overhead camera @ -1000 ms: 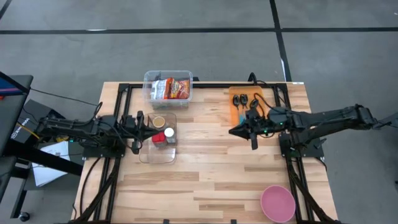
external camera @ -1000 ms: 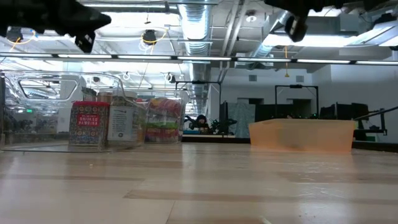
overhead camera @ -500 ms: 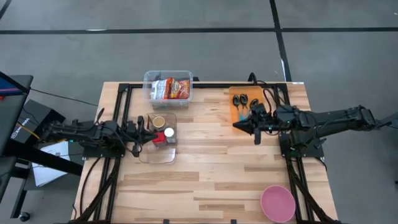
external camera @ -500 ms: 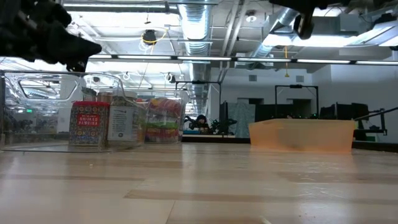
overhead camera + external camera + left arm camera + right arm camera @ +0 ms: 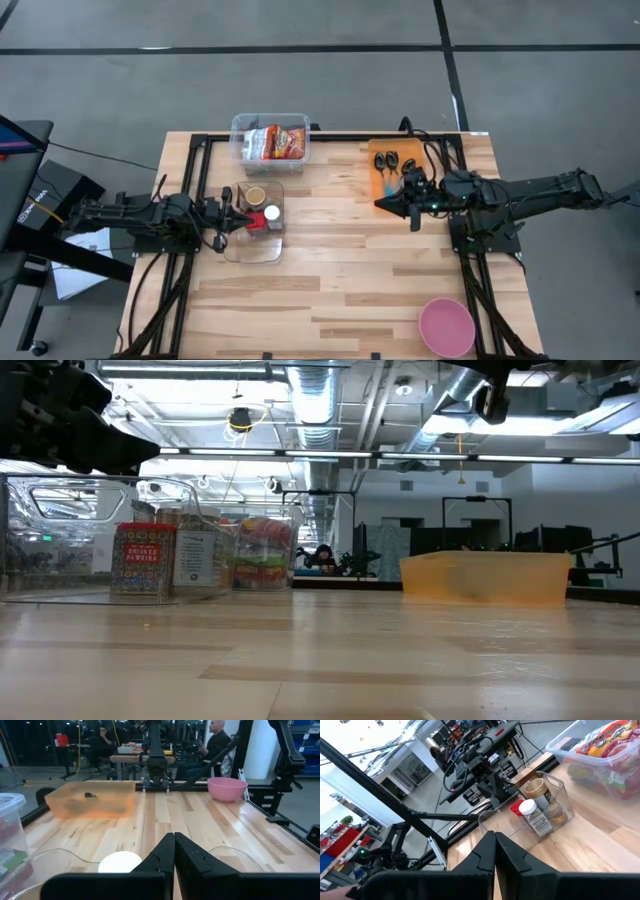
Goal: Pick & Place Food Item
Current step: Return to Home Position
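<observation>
Red seasoning can point(image 5: 143, 560) stands inside the clear bin point(image 5: 255, 250) on the bench point(image 5: 340, 270). From above it is partly covered by the left claw point(image 5: 240, 217), closed and empty. Right claw point(image 5: 380, 205), also closed and empty, hovers at the orange tray's point(image 5: 377, 186) edge.

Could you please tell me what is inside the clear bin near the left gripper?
The clear bin holds a red can, a white-capped jar and a brown-lidded jar. From above, the left gripper covers part of its left side.
</observation>
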Available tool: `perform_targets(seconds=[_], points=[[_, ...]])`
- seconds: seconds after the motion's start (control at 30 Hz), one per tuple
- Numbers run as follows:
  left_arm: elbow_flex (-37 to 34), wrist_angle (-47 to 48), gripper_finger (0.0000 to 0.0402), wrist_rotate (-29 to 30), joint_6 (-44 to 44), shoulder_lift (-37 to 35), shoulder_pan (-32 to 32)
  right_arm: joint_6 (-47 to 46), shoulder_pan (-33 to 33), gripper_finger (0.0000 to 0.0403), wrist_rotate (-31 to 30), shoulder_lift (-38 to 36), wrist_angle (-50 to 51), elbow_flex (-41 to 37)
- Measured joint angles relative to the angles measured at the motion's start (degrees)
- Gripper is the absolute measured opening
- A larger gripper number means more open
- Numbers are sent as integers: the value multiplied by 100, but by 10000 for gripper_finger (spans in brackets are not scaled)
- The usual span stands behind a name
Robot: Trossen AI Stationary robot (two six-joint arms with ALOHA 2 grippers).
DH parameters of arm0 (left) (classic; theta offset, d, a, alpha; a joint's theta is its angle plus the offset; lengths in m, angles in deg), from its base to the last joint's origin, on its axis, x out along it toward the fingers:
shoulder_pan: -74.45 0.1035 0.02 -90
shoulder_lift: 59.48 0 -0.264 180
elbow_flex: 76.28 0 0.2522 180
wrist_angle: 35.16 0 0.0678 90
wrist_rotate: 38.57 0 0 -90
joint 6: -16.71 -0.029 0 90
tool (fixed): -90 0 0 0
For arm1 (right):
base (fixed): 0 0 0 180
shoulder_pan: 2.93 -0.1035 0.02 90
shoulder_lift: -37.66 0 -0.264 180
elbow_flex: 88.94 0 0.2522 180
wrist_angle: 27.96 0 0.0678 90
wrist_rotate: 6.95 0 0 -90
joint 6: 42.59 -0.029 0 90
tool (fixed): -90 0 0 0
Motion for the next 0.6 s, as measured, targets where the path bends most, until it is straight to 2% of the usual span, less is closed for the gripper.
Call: perform_targets(seconds=[0.2,0.37,0.5,0.6], points=[[2,-5,1,3,141,2,0,218,-30,0,-275,2,498,0],[-2,-176,5,23,145,7,0,944,161,0,-454,2,614,0],[-2,-263,4,23,144,7,0,1549,434,0,-310,2,576,-1],[-2,-274,3,23,146,5,0,1803,762,0,267,-3,55,-222]])
